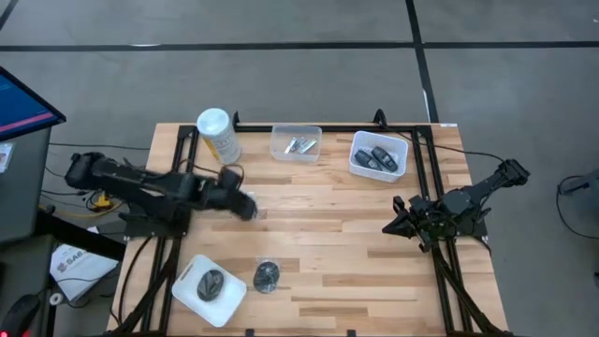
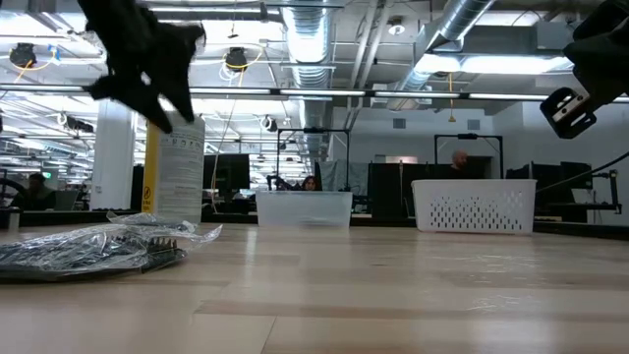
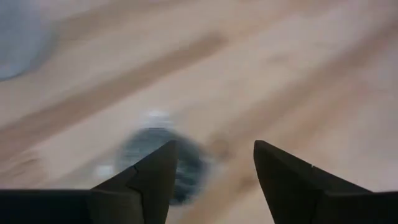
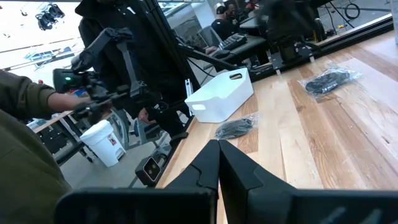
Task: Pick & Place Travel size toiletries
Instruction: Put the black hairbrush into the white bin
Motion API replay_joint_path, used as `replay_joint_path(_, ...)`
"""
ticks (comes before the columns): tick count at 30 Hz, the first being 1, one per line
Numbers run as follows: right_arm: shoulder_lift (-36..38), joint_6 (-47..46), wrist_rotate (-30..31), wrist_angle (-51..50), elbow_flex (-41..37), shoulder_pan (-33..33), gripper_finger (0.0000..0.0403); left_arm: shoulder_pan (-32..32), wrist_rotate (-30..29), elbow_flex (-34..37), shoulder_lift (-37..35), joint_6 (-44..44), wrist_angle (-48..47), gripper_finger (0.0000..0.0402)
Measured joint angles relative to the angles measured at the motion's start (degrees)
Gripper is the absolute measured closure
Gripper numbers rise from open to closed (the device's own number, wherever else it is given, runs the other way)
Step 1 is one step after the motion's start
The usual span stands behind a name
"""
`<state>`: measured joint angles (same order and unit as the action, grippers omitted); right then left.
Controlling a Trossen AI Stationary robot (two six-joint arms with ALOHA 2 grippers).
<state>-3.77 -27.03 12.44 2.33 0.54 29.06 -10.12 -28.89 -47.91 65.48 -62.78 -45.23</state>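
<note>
Left pincer (image 1: 245, 208) hangs open over a wrapped dark lump (image 3: 180, 163); no writing legible.

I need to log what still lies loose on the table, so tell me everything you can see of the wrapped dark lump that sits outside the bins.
The wrapped dark lump is a dark round piece in crinkled clear wrapping, lying flat on the bare wooden table near the front edge, just right of the white tray, apart from it. Nothing grips it; the left gripper is above the table farther back.
</note>
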Motion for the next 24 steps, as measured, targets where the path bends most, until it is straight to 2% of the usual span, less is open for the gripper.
replay_joint_path(4,0.00,0.00,-0.02,0.00,0.00,0.02,0.0403,8.84,2.58,0.49,2.77,0.39,-2.39,0.0191)
replay_joint_path(10,0.00,0.00,-0.02,-0.01,0.00,0.02,0.0403,15.55,9.03,2.65,6.50,-0.16,-2.24,0.0170)
replay_joint_path(17,-0.02,0.01,-0.02,0.01,0.00,0.02,0.0403,18.68,9.47,6.42,7.16,-3.75,-1.46,0.0135)
replay_joint_path(24,-0.02,0.02,-0.02,0.02,0.00,0.02,0.0403,18.58,13.40,11.31,7.12,-8.82,5.35,0.0128)
